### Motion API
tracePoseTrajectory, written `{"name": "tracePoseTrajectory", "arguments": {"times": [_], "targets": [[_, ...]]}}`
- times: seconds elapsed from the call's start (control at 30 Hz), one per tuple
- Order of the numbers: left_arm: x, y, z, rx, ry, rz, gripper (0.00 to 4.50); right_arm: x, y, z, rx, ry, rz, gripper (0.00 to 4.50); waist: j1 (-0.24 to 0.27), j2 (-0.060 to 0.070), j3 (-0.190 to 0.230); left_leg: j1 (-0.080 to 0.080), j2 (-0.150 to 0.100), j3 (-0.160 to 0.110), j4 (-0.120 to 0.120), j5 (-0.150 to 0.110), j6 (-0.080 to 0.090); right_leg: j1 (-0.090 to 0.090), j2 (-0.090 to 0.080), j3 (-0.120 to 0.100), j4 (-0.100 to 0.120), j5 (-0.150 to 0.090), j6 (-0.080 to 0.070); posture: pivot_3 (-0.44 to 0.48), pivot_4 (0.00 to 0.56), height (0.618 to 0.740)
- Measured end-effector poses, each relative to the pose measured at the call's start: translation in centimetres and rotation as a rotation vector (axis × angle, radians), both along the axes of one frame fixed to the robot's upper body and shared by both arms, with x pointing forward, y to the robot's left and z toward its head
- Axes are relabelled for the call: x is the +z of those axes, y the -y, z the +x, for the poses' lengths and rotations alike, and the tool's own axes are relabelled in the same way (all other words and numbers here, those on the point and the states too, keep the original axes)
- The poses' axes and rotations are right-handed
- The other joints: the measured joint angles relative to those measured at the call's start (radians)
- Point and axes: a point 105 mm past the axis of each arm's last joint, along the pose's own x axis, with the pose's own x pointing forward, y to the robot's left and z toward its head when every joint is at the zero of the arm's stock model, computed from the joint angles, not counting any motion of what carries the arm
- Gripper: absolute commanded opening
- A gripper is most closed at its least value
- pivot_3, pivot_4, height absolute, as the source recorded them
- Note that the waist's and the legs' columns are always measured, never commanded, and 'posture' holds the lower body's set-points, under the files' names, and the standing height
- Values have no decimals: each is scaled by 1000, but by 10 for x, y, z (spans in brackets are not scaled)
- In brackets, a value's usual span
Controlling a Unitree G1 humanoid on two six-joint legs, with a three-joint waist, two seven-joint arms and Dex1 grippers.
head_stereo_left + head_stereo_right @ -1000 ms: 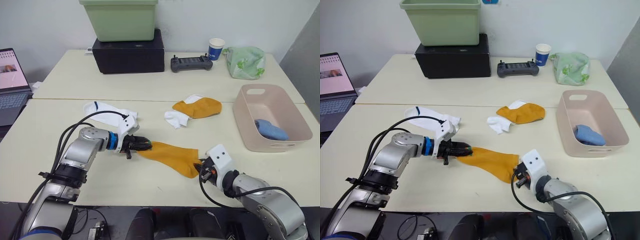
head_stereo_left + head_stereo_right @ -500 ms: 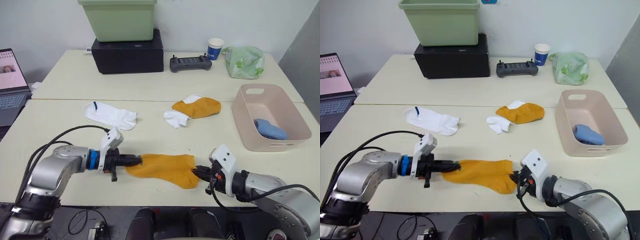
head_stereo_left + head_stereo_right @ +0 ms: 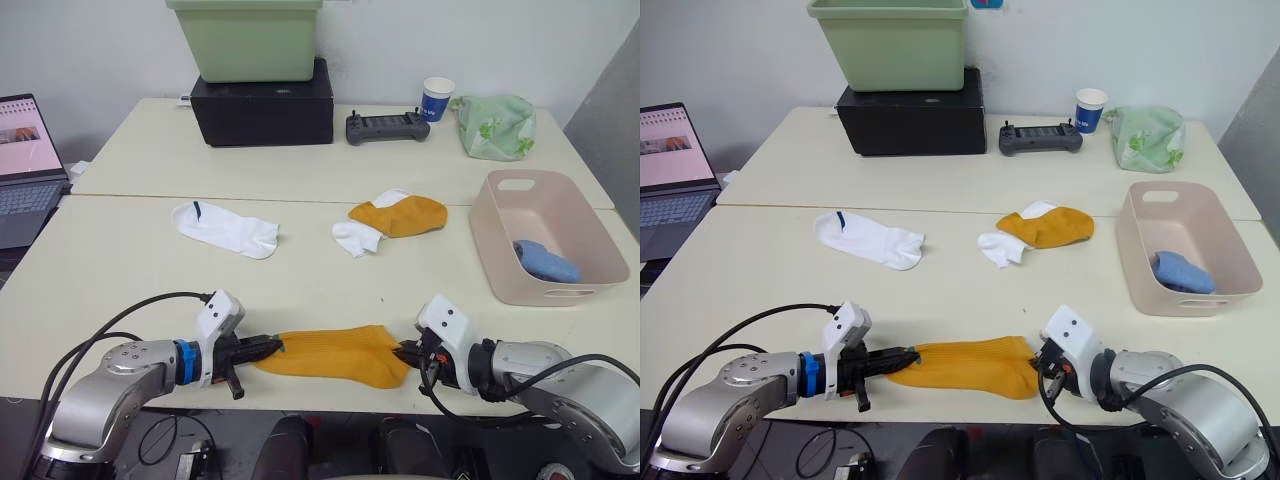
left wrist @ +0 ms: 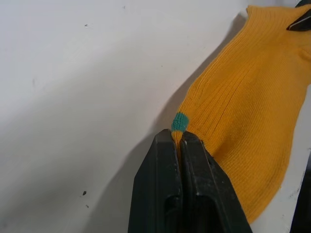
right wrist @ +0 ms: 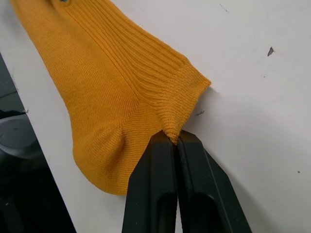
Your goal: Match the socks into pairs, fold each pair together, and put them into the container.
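A mustard-orange sock point(image 3: 330, 354) lies stretched flat along the table's front edge. My left gripper point(image 3: 270, 345) is shut on its left end, beside the small green mark point(image 4: 180, 121). My right gripper point(image 3: 405, 352) is shut on its right end at the cuff point(image 5: 170, 131). A second mustard-orange sock point(image 3: 400, 215) lies mid-table, partly over a white sock point(image 3: 355, 237). Another white sock point(image 3: 225, 227) with a dark blue mark lies further left. The pale pink container point(image 3: 505, 245) stands at the right with a light blue sock point(image 3: 548, 262) in it.
A green tub point(image 3: 250, 40) sits on a black box point(image 3: 262, 100) at the back. A game controller point(image 3: 387, 127), a paper cup point(image 3: 436, 98) and a green-and-white cloth bundle point(image 3: 495, 125) line the back right. A laptop point(image 3: 30, 150) stands at the far left.
Both grippers have drawn the orange sock toward the table's front edge and pulled it out straight and flat. My left arm has come back toward me.
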Motion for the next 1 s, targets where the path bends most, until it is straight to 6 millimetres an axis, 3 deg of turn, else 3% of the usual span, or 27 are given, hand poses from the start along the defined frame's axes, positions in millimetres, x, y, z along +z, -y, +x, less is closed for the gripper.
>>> {"name": "tracePoseTrajectory", "arguments": {"times": [0.07, 0.47, 0.53, 0.73, 0.87, 1.0], "targets": [[0, 1, -1, -1, 2, -7, 0, -1, 0, 1, 2, 8, -11, 510, 0, 0, 0, 0, 0, 0, 0, 0, 0, 0, 0, 0, 0, 0, 0, 0, 150, 720], [12, 3, 3, 22, 58, -25, 3876, 4, 3, 8, -17, 67, -45, 4500, 0, 0, 0, 0, 0, 0, 0, 0, 0, 0, 0, 0, 0, 0, 0, 0, 150, 720], [18, -1, 6, 22, 89, -28, 4472, 11, 6, 9, -23, 96, -46, 4500, 0, 0, 0, 0, 0, 0, 0, 0, 0, 0, 0, -1, 0, 0, 0, 0, 150, 720], [46, -5, 24, -15, 239, -49, 4472, 45, 5, 16, -71, 239, 64, 4500, 0, 0, 0, 0, 0, 0, -1, 0, 0, 0, 0, -1, 0, 0, 0, 0, 150, 720], [81, 12, 44, -84, 389, -89, 4472, 64, 8, 31, -204, 341, 151, 4500, 2, 0, 0, 0, -1, 0, 0, 0, 0, 0, 0, 0, -1, 0, 0, 0, 150, 720], [105, 33, 51, -205, 450, -136, 4472, 81, 18, 61, -377, 422, 204, 4500, -3, 0, 0, 0, 0, 1, -1, 0, 0, -1, 1, 1, 0, 0, 0, 0, 150, 720]]}}
